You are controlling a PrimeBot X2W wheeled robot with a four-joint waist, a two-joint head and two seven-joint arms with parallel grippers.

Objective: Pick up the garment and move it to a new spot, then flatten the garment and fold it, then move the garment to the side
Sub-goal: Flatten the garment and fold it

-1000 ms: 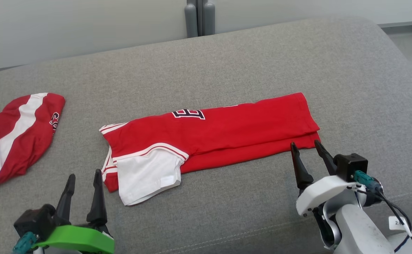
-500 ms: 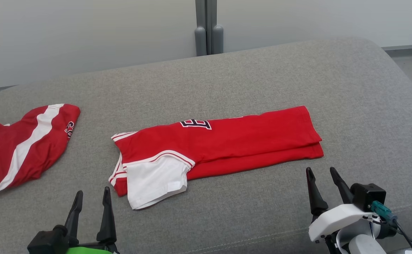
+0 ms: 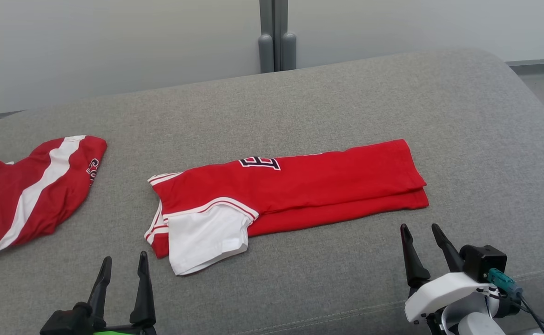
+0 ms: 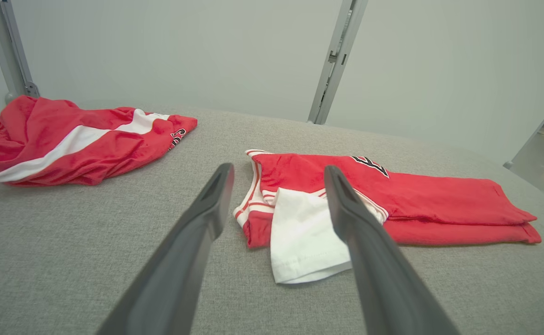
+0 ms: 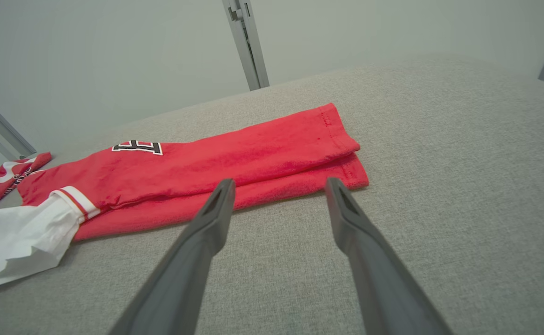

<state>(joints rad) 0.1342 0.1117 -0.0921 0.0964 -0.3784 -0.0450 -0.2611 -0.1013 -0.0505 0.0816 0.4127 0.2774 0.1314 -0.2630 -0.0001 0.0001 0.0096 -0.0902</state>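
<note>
Nearest to me, my left gripper (image 3: pixel 125 257) sits at the lower left. Its two dark fingers are spread wide, with nothing between them and no cloth touched. In its wrist view they frame the white sleeve (image 3: pixel 206 237) of the red garment (image 3: pixel 299 186) from short of it. My right gripper (image 3: pixel 419 227), at the lower right, is just as wide and empty. Its tips are near the garment's hem corner but apart from it. I cannot tell whether either pair of tips rests on the grey cushion (image 3: pixel 346 93).

Beyond both, the red garment lies folded into a long band across the cushion's middle. Its sleeve pokes toward me at the left end, and black-and-white lettering (image 3: pixel 260 163) shows on the far edge. Further left, well apart, a second red-and-white garment (image 3: pixel 30 190) lies crumpled. Behind the cushion stands a pale wall (image 3: pixel 113 46) with a grey post (image 3: pixel 276 32).
</note>
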